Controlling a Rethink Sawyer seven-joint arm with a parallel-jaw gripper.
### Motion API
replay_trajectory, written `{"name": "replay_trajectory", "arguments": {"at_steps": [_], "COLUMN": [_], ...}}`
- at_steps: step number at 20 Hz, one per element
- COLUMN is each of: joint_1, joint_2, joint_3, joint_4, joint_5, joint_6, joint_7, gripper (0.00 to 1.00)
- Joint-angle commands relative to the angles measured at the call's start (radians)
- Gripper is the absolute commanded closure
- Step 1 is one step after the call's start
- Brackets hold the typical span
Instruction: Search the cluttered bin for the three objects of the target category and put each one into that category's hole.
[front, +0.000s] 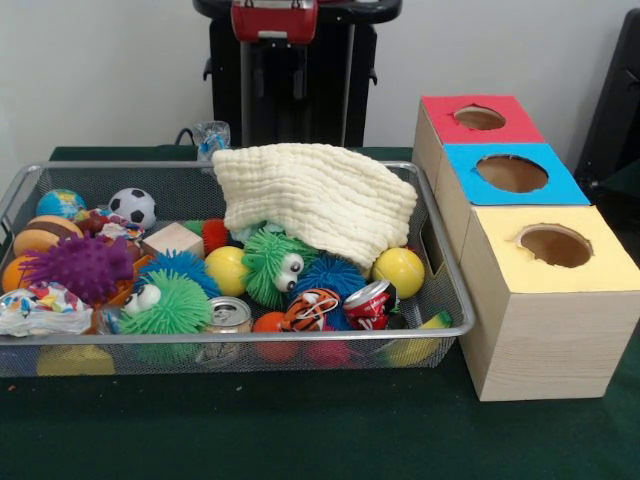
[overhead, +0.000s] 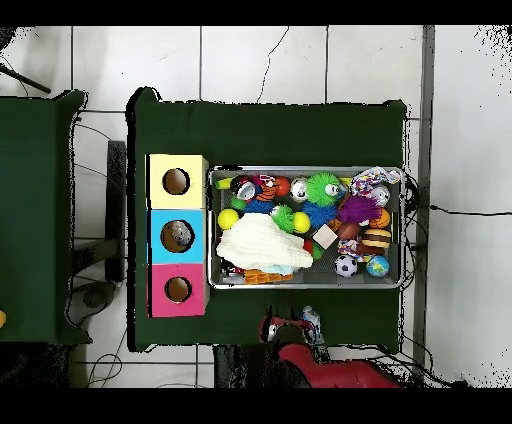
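Silver wire mesh forms the bin (front: 455, 290), which sits on the dark green tabletop (front: 300, 430) just beside a row of three wooden boxes, each with a round hole on top: red (front: 478, 118), blue (front: 512, 173) and yellow (front: 555, 246). A cream knitted cloth (front: 315, 195) is draped over the toys towards the bin's far side. Around it lie two yellow balls (front: 399, 270), a green fuzzy creature with googly eyes (front: 272, 262), a purple spiky ball (front: 82, 267), a small football (front: 132, 206) and two drink cans (front: 368, 302). The arm is drawn back by the pedestal (front: 290, 75); the jaws are apart.
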Motion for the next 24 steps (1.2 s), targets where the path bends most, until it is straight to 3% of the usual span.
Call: {"name": "replay_trajectory", "arguments": {"at_steps": [1, 24], "joint_1": [-0.021, -0.041], "joint_2": [0.140, 0.199], "joint_3": [-0.095, -0.207], "joint_4": [-0.130, -0.150], "joint_5": [-0.105, -0.219], "joint_6": [-0.105, -0.167], "joint_7": [0.046, 0.053], "gripper": [0.00, 0.00]}}
